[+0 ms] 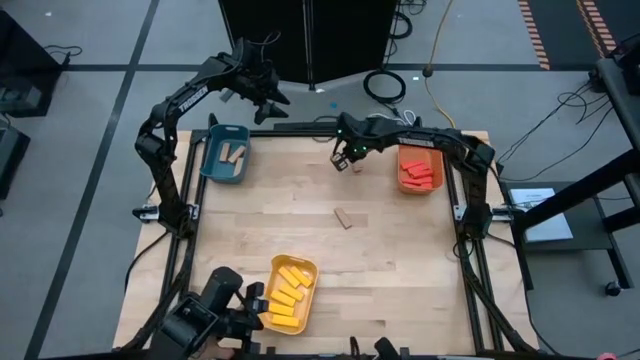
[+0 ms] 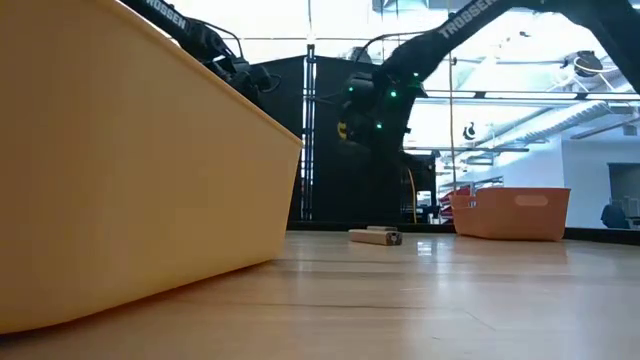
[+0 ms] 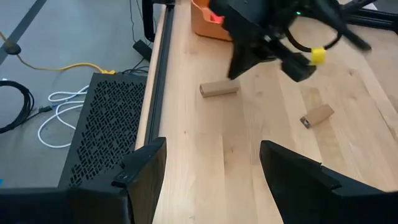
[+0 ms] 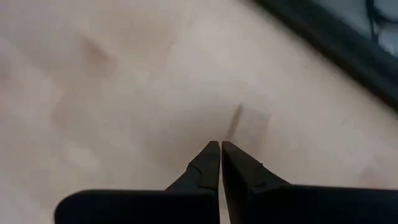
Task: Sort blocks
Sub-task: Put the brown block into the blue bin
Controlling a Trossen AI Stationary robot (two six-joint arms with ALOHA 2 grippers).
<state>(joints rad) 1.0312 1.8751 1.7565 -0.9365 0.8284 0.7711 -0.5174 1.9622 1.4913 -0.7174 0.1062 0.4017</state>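
Tan block below right hand

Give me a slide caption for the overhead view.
Two tan blocks left on the table: shut right gripper hovers by the orange tray, left gripper open beyond the teal tray.

Two tan blocks loose, flat on tabletop, apart; others sorted by colour in trays.

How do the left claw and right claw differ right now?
Left claw: fingers spread wide, raised beyond the table's far edge past the teal tray.
Right claw: fingers pressed shut, empty, over the table by the orange tray, near a tan block.
Both hold nothing.
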